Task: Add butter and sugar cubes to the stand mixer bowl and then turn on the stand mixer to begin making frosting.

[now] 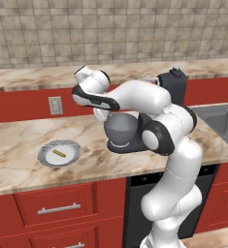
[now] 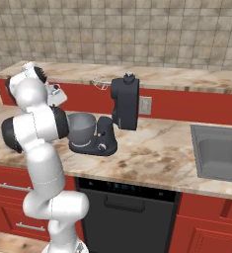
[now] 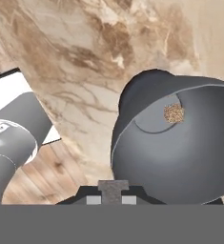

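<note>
My pincer (image 3: 112,190) is closed, nothing between the tips, parked just above the bowl (image 3: 175,143) and looking down into it. One brownish-tan speck (image 3: 173,113) lies on the bowl floor. I read that as the sugar cube, so the sugar step looks done, though it's too small to be sure.

Butter (image 1: 58,153) is not in yet. It lies on the plate (image 1: 43,156), well off to one side of the pincer on the table (image 1: 18,160), untouched.

Bowl is seated on the mixer (image 2: 123,106) base, right under my hand. Mixer head is tilted up, whisk (image 2: 99,82) in the air behind it, clear of the bowl. The knob (image 2: 102,147) is on the base, on the side of the bowl away from the plate, low down.

Status as I judge it:
- sugar: probably in
- butter: still to fetch
- mixer: not switched on, as far as I can tell

Next call: open up, swing across to the plate, come down on the butter. It's thin and lies flat, so the tips need to straddle the narrow side and go right to the plate surface. Risk is pushing it around the plate instead of pinching it. Then back over the bowl, drop, then the knob. My arm blocks part of the bowl in the left base view, so I'd trust the hand view for the drop.
</note>
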### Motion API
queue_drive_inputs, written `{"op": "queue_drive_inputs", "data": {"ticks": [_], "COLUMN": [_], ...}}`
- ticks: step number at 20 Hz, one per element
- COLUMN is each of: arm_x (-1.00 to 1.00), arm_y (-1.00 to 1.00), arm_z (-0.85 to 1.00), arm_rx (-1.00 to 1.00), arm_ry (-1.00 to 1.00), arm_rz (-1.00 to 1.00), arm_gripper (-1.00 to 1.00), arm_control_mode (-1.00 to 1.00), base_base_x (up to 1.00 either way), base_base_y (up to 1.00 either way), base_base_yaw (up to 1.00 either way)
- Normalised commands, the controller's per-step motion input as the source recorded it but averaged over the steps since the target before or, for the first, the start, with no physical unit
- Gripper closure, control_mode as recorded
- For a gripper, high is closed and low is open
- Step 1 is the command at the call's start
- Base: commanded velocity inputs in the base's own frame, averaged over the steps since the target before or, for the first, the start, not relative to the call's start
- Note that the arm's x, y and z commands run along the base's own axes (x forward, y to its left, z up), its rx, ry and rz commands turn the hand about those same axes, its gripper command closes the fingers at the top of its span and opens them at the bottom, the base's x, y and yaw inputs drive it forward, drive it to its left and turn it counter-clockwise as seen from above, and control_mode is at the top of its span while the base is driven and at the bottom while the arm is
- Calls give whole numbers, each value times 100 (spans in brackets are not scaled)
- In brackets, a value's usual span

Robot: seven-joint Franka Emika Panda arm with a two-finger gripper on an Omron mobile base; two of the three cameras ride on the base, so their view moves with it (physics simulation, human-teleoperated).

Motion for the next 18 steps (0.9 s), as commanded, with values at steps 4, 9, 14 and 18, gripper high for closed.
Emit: {"op": "queue_drive_inputs", "data": {"ticks": [4, 9, 14, 18], "arm_x": [40, 43, 32, 28], "arm_y": [-45, -29, -26, -31], "arm_z": [-10, -34, -53, -52], "arm_rx": [0, 0, 0, 0], "arm_ry": [0, 0, 0, 0], "arm_rz": [0, 0, 0, 0], "arm_gripper": [100, 100, 100, 100], "arm_control_mode": [-100, -100, -100, -100], "base_base_x": [0, 0, 0, 0], "base_base_y": [0, 0, 0, 0], "base_base_yaw": [0, 0, 0, 0]}}
